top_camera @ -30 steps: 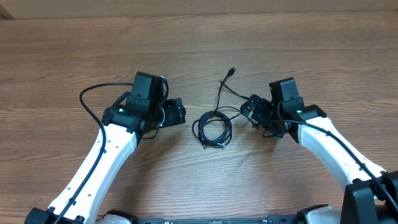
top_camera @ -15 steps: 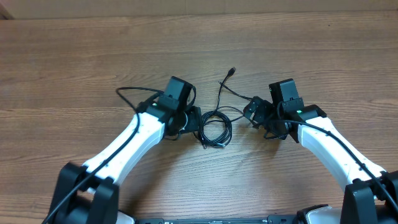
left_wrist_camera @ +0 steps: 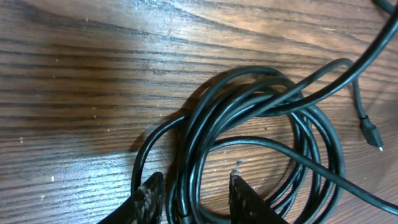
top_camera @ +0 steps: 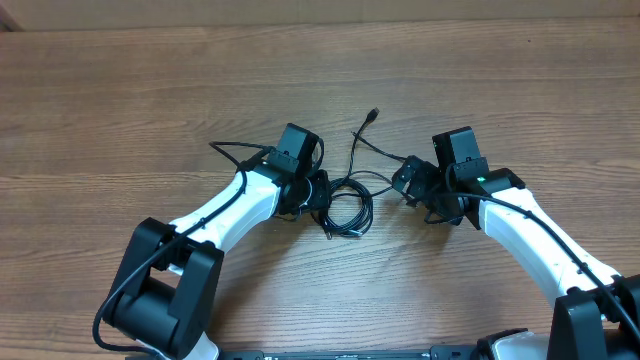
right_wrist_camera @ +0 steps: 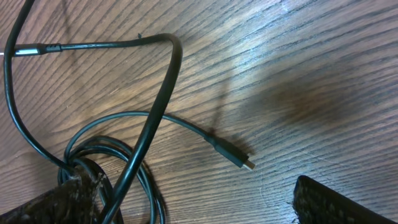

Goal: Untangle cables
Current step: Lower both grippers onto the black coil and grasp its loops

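Note:
The cables (top_camera: 342, 208) are thin black cords wound into a small coil at mid-table, with one loose end running up to a plug (top_camera: 373, 114). My left gripper (top_camera: 318, 195) is at the coil's left edge. In the left wrist view the coil (left_wrist_camera: 261, 112) fills the lower middle and right of the frame, and my left gripper (left_wrist_camera: 194, 199) has several strands between its fingers, with a gap still showing beside the right finger (left_wrist_camera: 245, 199). My right gripper (top_camera: 408, 178) stands wide open just right of the coil. In its wrist view a silver-tipped plug (right_wrist_camera: 239, 160) lies ahead of the open gripper (right_wrist_camera: 205, 205).
The wooden table (top_camera: 120, 100) stretches around the coil on all sides. The thicker black wire of the left arm (top_camera: 235, 152) loops out behind that arm's wrist.
My left arm has swung right, from well left of the coil onto its left edge, and its jaws have narrowed around the strands. The right arm and the coil have stayed put.

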`<act>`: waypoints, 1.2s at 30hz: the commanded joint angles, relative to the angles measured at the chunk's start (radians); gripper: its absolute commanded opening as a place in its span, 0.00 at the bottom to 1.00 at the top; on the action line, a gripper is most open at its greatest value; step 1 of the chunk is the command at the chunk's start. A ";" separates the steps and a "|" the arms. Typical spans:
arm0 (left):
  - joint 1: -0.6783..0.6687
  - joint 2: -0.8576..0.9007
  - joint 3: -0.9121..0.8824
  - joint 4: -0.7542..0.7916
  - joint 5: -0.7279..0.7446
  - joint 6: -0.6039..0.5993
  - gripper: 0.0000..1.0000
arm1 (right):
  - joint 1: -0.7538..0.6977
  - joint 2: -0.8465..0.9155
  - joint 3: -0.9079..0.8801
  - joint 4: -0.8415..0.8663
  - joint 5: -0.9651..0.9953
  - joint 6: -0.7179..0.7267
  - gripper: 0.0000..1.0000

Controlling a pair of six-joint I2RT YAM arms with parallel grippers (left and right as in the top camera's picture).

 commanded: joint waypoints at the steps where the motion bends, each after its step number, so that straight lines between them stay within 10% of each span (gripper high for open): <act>1: -0.006 0.031 0.010 0.003 0.027 -0.003 0.33 | -0.001 -0.003 0.015 0.002 0.010 -0.004 1.00; 27: -0.040 0.106 0.010 0.032 0.014 -0.015 0.33 | 0.095 -0.122 0.029 -0.064 -0.270 -0.118 1.00; 31: -0.040 0.142 0.010 0.039 0.014 -0.025 0.04 | 0.150 -0.122 0.006 -0.065 -0.178 -0.109 1.00; 36: -0.024 0.130 0.018 0.033 0.018 -0.021 0.04 | 0.170 -0.089 -0.019 -0.057 -0.153 -0.074 1.00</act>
